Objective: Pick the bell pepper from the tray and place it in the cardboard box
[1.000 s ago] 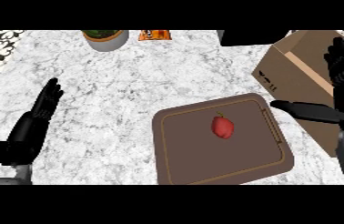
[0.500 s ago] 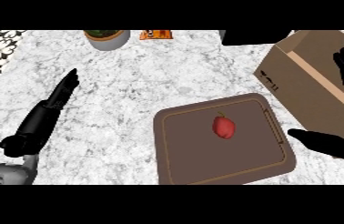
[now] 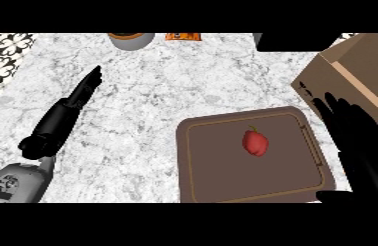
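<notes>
right hand back over the tray's edge, pepper not yet touched

since half a second before, the right hand point(image 3: 353, 140) had come in from the right and now stood over the right rim of the tray point(image 3: 203, 187), between it and the box point(image 3: 347, 72). its fingers were straight and spread, pointing away from the robot, and it held nothing. the left hand point(image 3: 63, 112) had shifted only a little, its fingertips reaching slightly farther across the counter point(image 3: 170, 85).

the pepper point(image 3: 255, 142) lay near the middle of the tray, to the left of the right hand and apart from it, with bare tray floor between them. its stem pointed away from the robot. the box stood just beyond the right hand's fingertips, its near corner close to the tray's far right corner; whether the fingertips touched the box could not be told.

the left hand lay well to the left of the tray, over bare counter, fingers straight and held together, slanting up and to the right, empty. far beyond its fingertips, at the counter's back edge, stood a grey pot point(image 3: 132, 39) and, to the right of that, a small orange thing point(image 3: 183, 36).
</notes>
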